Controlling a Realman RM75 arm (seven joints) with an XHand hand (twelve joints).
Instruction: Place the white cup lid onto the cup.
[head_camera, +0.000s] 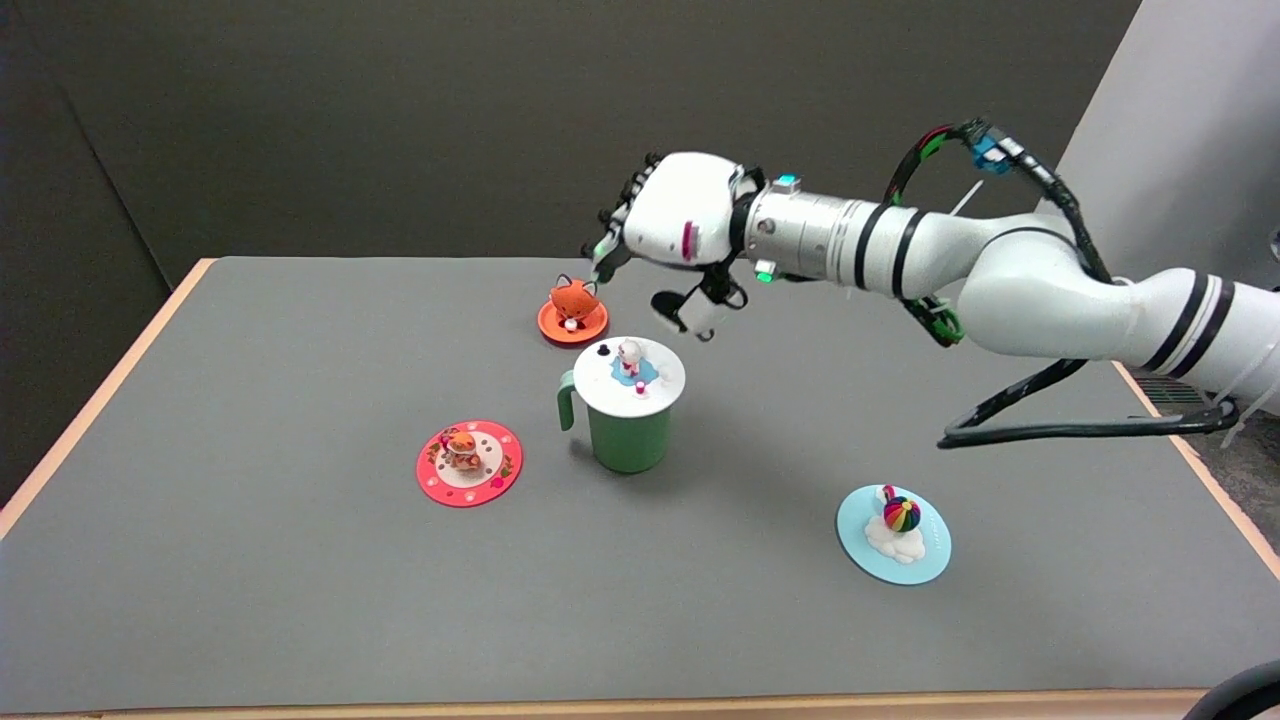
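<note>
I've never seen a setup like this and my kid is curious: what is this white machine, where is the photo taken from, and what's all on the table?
It's a robot arm ending in a many-fingered right hand, photographed from above the table's near side. The hand hangs open in the air, holding nothing. On the grey table stands a green cup with the white cup lid on top. Around it lie an orange fox lid, a red lid and a light blue lid.
</note>
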